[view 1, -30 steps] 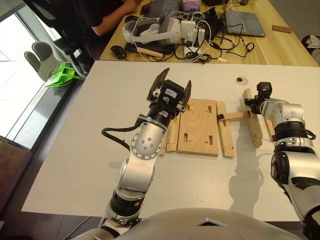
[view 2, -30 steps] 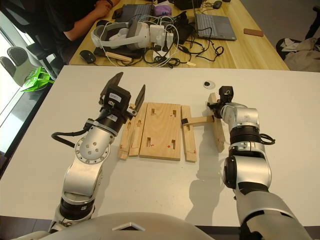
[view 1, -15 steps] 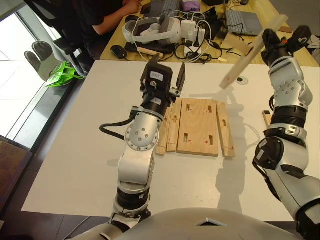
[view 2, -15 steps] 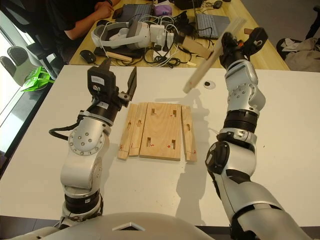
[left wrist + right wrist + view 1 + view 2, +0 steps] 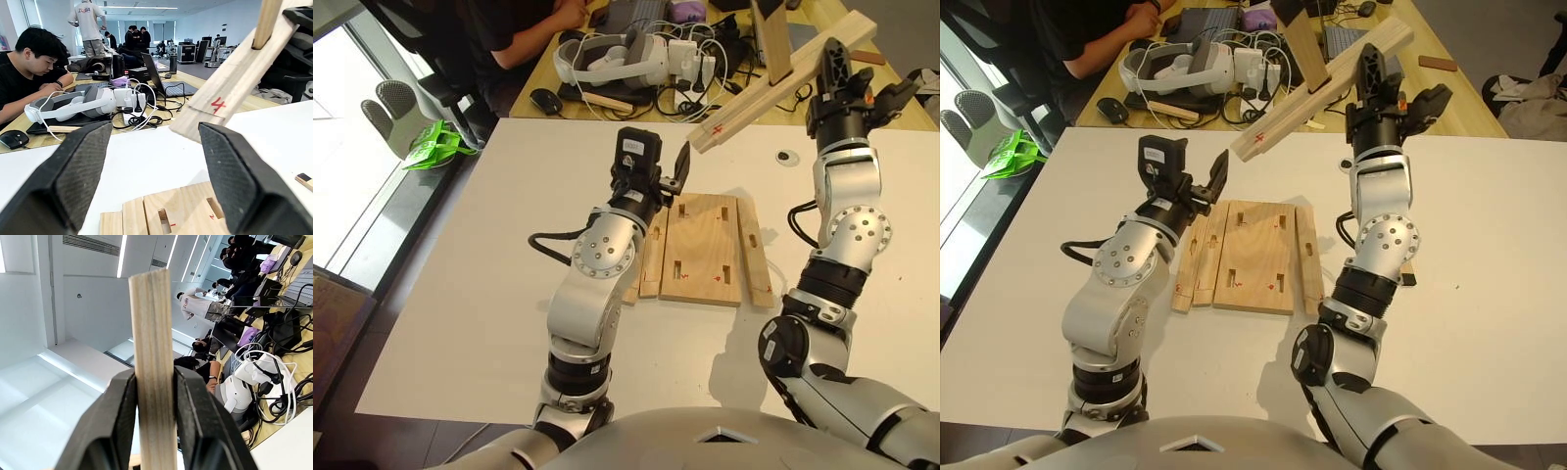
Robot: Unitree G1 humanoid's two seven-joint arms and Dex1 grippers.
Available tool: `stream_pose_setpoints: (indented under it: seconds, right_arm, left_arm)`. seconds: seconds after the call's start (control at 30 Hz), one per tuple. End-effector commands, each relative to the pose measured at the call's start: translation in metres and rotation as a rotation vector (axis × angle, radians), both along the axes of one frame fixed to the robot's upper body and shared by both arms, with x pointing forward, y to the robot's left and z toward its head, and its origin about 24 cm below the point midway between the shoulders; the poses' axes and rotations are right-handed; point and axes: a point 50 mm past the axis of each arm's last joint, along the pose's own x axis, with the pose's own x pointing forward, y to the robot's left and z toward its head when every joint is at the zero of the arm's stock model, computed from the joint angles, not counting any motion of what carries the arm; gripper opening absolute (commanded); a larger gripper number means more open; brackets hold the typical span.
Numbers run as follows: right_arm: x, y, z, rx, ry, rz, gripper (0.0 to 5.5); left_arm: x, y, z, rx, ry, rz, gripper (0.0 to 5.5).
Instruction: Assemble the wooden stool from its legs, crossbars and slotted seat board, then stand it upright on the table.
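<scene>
Table: one white table; a wide stretch of white surface lies between the parts and its left and near edges; its far edge meets a wooden desk covered in cables and devices
Seat board: one seat board, flat near the middle of the table, four slots showing in its face
Legs lying flat: three; a pair of legs side by side against the board's left edge, and a single leg along its right edge
Held leg: one held leg, in the air and tilted, low end above the far part of the table, high end over the desk
Crossbar: one crossbar, set into the held leg and standing up from it
Right gripper: the right gripper is raised high over the table's far edge, fingers pinching the held leg near its upper end
Left gripper: the left gripper hangs above the far ends of the pair of legs, fingers spread apart, nothing between them
Other: one small white disc with a black spot on the table's far right; one short wooden piece, partly hidden beside the right arm
</scene>
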Motion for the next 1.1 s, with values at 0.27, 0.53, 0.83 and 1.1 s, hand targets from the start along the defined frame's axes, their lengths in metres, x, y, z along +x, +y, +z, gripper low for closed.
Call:
stream_pose_setpoints:
  seconds: [0.27, 0.53, 0.83, 1.1]
  right_arm:
    - [-0.014, 0.050, -0.004, 0.055, 0.002, 0.160, 1.00]
    - [-0.044, 0.056, 0.009, -0.006, -0.030, 0.298, 1.00]
    - [-0.061, 0.032, 0.010, -0.253, -0.112, 0.379, 1.00]
    - [-0.063, 0.040, 0.006, -0.367, -0.138, 0.380, 1.00]
  left_arm:
    - [-0.004, -0.010, -0.001, 0.053, -0.009, -0.069, 3.25]
    - [0.005, 0.011, -0.005, 0.193, -0.076, 0.069, 3.25]
    - [0.002, 0.014, -0.007, 0.207, -0.083, 0.080, 3.25]
    - [-0.001, 0.007, -0.007, 0.197, -0.082, 0.044, 3.25]
